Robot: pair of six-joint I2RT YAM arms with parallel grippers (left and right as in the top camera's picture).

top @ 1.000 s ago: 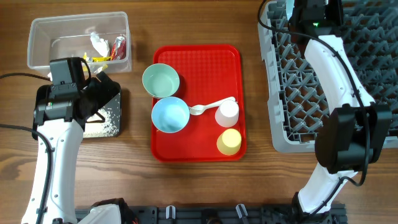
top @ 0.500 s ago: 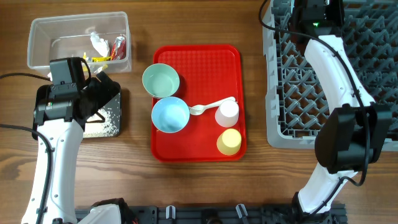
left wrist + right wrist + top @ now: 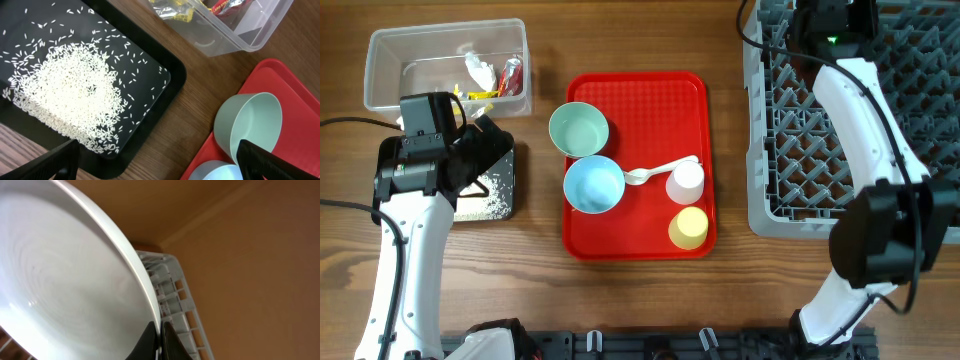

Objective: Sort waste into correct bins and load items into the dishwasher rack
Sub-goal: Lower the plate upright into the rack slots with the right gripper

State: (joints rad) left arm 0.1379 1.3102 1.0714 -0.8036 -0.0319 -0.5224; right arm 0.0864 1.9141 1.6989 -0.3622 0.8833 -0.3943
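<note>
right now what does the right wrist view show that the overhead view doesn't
Only the right wrist view: the pale plate, its rim pinched in the shut right gripper. Only the overhead view: the red tray holding a mint bowl, blue bowl, white spoon, white cup and yellow cup; the clear tub with wrappers; the black tray with rice. Both: the grey rack, one corner at the wrist, most of it from above.

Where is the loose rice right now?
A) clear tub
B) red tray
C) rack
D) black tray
D: the left wrist view shows the rice heaped on the floor of the black tray.
</note>
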